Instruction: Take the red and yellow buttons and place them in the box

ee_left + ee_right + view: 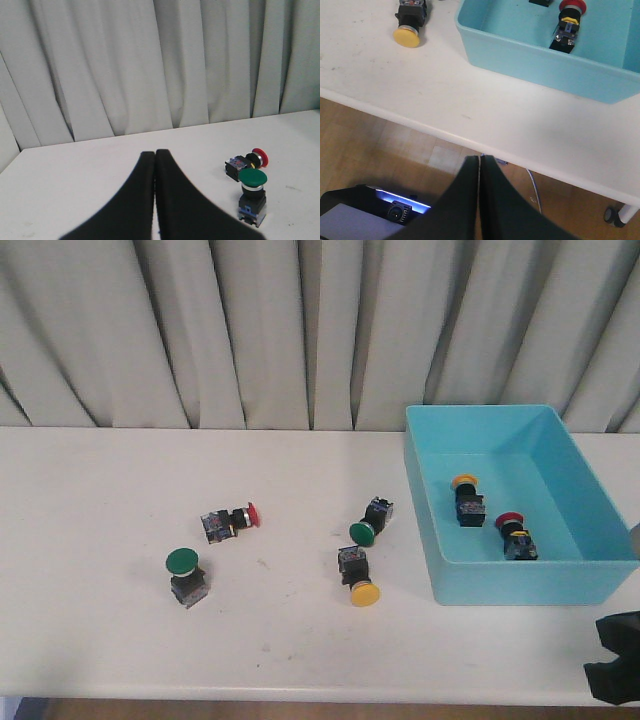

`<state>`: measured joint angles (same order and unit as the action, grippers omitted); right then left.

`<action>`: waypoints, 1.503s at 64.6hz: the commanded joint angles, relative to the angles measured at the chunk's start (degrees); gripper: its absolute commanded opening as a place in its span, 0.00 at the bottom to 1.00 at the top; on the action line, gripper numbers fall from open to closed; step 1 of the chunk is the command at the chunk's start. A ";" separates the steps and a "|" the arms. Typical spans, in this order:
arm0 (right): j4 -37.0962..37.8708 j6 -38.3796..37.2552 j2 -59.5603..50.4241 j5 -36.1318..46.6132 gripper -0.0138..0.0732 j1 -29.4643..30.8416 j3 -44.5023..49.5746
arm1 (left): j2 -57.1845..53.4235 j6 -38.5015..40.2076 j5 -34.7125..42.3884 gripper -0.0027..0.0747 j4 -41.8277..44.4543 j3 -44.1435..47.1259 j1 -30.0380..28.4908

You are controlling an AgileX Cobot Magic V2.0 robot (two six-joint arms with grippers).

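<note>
**A:** What is laid out on the white table [100, 640]?

**B:** A blue box [520, 575] is set at the right side. Two buttons are already lying inside it: a yellow button in the box [466, 498] and a red button in the box [514, 533]. Out on the table, a red button [230, 521] is lying on its side left of centre, and a yellow button [358, 577] is lying near the middle, cap toward the front edge. Two green buttons are also there, one standing at the left [185, 575] and one tipped over [371, 522] just behind the yellow button.

**A:** How are the grippers held?

**B:** Both are empty. The left gripper [154, 155] is seen with its fingers pressed together, held back from the red button. The right gripper [480, 160] is likewise closed tight, hanging off the front edge of the table near the box.

**A:** How should the next pick be done well?

**B:** The fingers would need to be spread first. The black body is probably better gripped than the domed cap. Near the yellow button, the tipped green one should be left undisturbed.
</note>
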<state>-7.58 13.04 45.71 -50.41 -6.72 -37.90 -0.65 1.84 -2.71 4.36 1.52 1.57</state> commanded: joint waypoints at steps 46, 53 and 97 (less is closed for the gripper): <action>-0.23 0.59 -0.35 2.52 0.15 0.15 -1.43 | -0.81 -0.41 4.68 0.02 -0.20 2.80 0.09; -0.23 0.59 -0.35 2.52 0.15 0.15 -1.43 | -0.81 -0.41 4.68 0.02 -0.20 2.80 0.09; 2.11 0.47 -35.99 42.39 0.15 4.05 26.73 | -0.81 -0.41 4.68 0.02 -0.20 2.80 0.09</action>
<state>-4.90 13.04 15.39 -18.26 -3.50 -15.19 -0.65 1.32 -2.61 4.36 1.52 1.57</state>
